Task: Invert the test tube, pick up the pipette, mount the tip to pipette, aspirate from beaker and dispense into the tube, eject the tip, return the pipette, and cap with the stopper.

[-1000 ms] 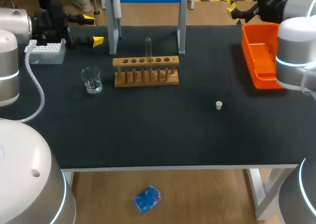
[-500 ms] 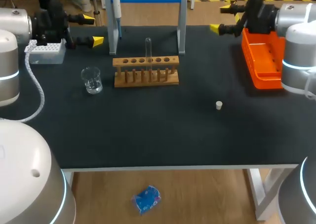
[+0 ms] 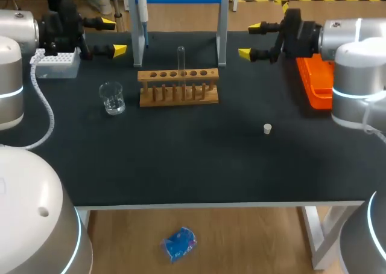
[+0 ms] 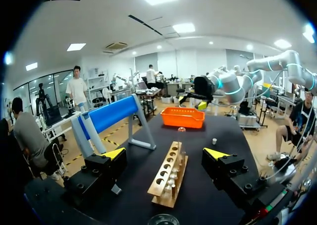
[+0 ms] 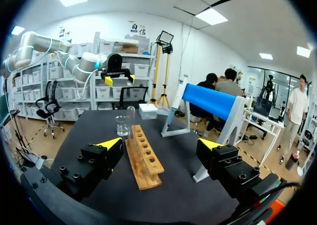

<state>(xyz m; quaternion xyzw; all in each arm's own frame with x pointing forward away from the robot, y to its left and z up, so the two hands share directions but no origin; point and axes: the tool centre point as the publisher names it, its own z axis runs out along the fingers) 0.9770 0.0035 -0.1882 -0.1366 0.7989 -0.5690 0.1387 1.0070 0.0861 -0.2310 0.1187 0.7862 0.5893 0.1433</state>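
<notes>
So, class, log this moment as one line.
left gripper: open | right gripper: open, over table | test tube: standing in rack | stopper: loose on table

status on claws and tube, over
Both claws open, empty: left claw by tip box, right claw facing rack. Tube standing in rack. Stand post near right claw's line to it.

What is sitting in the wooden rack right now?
One clear test tube stands upside down in the wooden rack; the other top holes look empty. Whether the tube holds anything, and how its lower end sits, cannot be made out.
</notes>
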